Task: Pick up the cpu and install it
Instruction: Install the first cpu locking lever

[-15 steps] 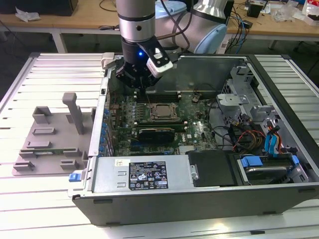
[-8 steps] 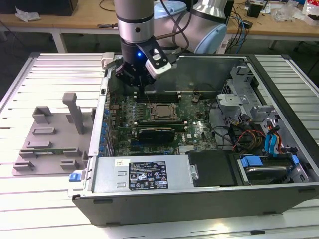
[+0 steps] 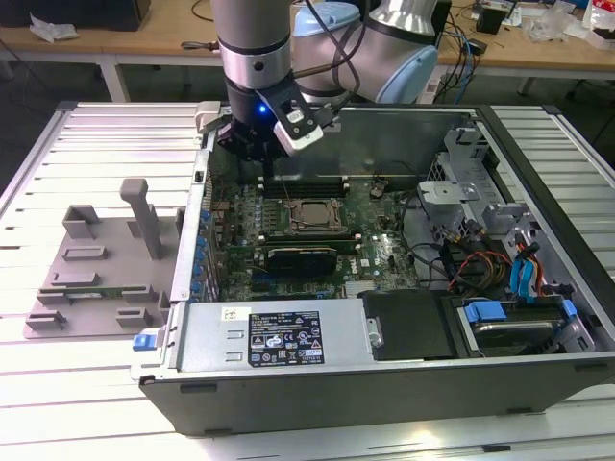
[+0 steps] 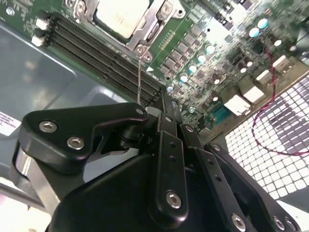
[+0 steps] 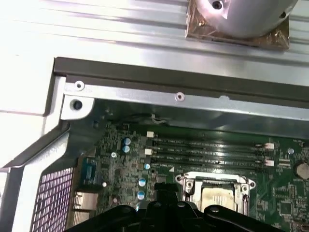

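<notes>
Risk, as we judge it, is the gripper (image 4: 165,99), its fingers (image 4: 169,140) pressed together and empty, snagging the thin socket lever (image 4: 139,77) beside the cpu (image 4: 118,17), which sits in its motherboard socket (image 4: 153,21).

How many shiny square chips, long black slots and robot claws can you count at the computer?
cpu: 1
long black slots: more than 4
claw: 1
Total: more than 6
</notes>
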`<act>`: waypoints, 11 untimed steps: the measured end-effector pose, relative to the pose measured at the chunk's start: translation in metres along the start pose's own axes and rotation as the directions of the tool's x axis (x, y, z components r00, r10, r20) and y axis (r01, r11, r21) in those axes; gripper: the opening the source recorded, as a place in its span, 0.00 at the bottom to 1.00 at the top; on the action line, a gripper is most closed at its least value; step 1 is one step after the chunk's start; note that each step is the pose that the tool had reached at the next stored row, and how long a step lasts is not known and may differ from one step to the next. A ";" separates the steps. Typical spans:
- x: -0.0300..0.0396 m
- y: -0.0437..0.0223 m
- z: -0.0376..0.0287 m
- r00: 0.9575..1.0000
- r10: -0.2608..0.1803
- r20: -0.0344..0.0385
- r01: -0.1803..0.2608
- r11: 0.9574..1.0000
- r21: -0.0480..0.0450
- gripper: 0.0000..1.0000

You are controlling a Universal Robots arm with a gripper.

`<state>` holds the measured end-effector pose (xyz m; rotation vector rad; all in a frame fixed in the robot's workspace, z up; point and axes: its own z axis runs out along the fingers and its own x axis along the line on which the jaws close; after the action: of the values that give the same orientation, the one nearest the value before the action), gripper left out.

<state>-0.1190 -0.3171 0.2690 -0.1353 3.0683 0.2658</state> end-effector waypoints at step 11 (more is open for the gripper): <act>0.0008 -0.0019 0.0098 1.000 0.003 0.005 -0.003 0.998 -0.056 0.11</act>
<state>-0.1191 -0.3174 0.2590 -0.1326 3.0576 0.3511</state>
